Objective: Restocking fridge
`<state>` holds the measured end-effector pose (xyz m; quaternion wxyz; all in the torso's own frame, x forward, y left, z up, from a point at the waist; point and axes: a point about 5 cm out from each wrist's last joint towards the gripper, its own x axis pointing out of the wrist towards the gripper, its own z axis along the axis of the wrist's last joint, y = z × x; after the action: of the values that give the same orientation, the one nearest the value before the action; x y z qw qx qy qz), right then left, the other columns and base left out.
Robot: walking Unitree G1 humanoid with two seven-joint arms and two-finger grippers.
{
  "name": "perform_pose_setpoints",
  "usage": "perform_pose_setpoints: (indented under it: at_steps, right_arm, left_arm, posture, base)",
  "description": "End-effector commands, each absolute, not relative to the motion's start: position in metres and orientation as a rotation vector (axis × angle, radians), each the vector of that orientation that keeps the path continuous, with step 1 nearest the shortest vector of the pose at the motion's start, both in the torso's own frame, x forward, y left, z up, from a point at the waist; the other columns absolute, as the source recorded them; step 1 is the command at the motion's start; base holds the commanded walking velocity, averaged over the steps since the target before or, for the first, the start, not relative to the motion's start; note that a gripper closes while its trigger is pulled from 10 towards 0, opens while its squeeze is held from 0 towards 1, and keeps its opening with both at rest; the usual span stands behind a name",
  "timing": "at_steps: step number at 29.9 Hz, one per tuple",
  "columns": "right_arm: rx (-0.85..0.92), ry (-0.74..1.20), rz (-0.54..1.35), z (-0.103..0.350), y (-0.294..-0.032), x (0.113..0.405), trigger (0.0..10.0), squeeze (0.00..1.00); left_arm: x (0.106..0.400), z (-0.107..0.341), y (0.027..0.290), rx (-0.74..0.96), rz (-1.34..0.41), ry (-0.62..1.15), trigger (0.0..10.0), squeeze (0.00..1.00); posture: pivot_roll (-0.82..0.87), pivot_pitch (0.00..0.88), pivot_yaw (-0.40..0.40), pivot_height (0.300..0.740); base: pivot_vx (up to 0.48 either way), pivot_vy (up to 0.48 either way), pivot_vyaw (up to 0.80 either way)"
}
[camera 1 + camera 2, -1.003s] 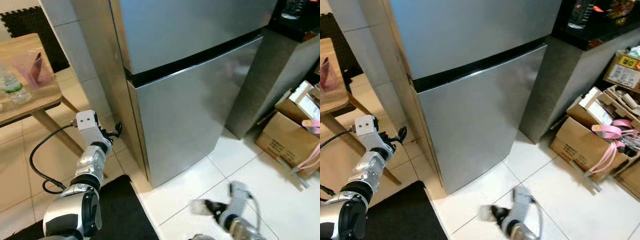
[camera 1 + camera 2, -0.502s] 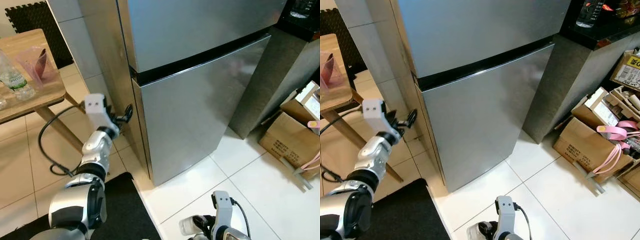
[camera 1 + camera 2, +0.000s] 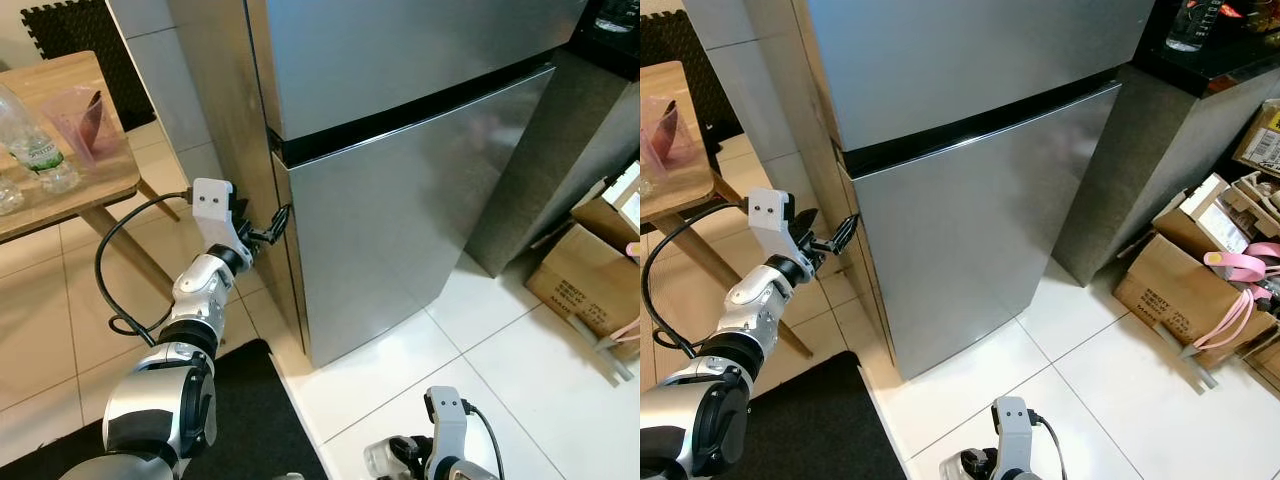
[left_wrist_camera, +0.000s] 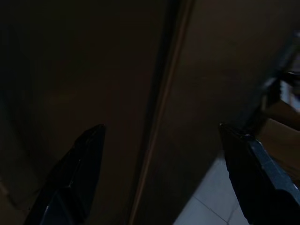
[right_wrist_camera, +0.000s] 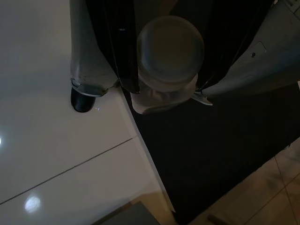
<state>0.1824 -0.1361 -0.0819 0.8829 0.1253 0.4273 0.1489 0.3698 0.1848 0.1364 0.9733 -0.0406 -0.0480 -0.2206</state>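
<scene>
Opening the fridge, bottle in reserve.

Eye views: left pincer (image 3: 272, 226), spread, at the left edge of the lower fridge door (image 3: 400, 220), which is shut; next it must hook that edge and pull. Left wrist view: dark door seam between the fingers. Right wrist view: right pincer (image 5: 161, 77) pinching a clear, capped bottle (image 5: 168, 61) well above the floor.

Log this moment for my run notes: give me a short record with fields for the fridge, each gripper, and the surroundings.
fridge: both doors closed
left gripper: open, at the left edge of the lower door
right gripper: well above the floor, shut on a bottle
table: on the left, holds a water bottle
boxes: on the floor, right
</scene>
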Motion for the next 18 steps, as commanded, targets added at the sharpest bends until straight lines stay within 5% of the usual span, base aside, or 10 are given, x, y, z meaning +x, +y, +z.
perform_pose_setpoints:
  at_steps: [1,18]
  right_arm:
    - [0.258,0.887,0.298,-0.083,-0.138,0.179,10.0,0.0]
    - [0.267,0.902,0.292,-0.087,-0.138,0.17,10.0,0.0]
  left_arm:
    - [0.374,0.15,0.181,-0.049,-0.526,-0.125,10.0,0.0]
    - [0.37,0.161,0.207,0.021,-0.667,-0.073,10.0,0.0]
  posture:
    - [-0.04,0.132,0.001,0.74]
    - [-0.05,0.183,0.001,0.74]
  base:
    - [0.0,0.0,0.0]
    - [0.0,0.0,0.0]
